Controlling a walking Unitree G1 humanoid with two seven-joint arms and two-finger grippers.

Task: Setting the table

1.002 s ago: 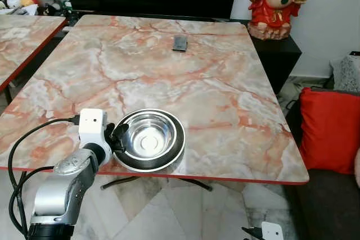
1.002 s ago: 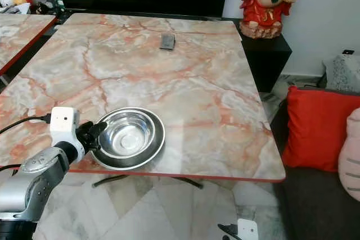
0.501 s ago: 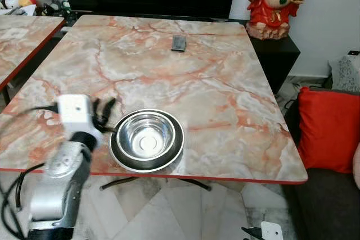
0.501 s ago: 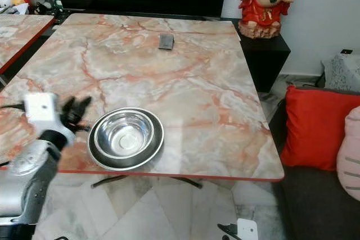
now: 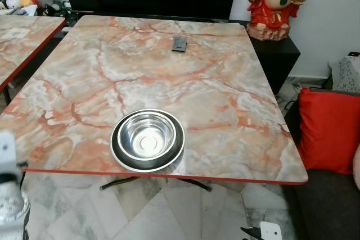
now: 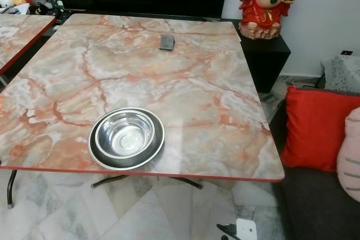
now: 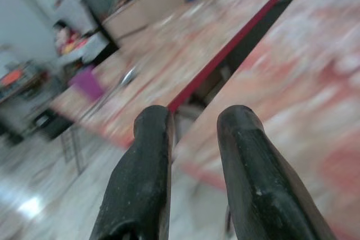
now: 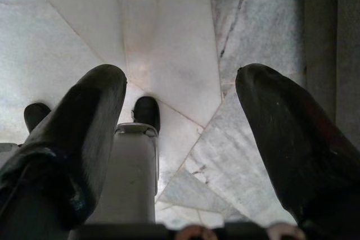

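Note:
A shiny steel bowl [image 5: 148, 137] sits in a dark-rimmed plate [image 5: 120, 156] near the front edge of the marble table [image 5: 169, 77], left of its middle. Nothing holds them. My left arm [image 5: 8, 195] is at the front left corner, above the table's level and well clear of the bowl. In the blurred left wrist view, the left gripper [image 7: 194, 117] is open with nothing between its fingers. Hanging over the tiled floor, the right gripper [image 8: 181, 85] has its fingers spread wide and empty.
A small dark flat object [image 5: 179, 43] lies on the far part of the table. A second marble table [image 5: 22, 32] stands to the left. A red figurine [image 5: 278, 1] stands on a dark cabinet at the back right, and a red cushion [image 5: 331, 130] lies to the right.
My left arm has drawn away from the plate's left rim, moving left and up. The bowl and plate have stayed in place.

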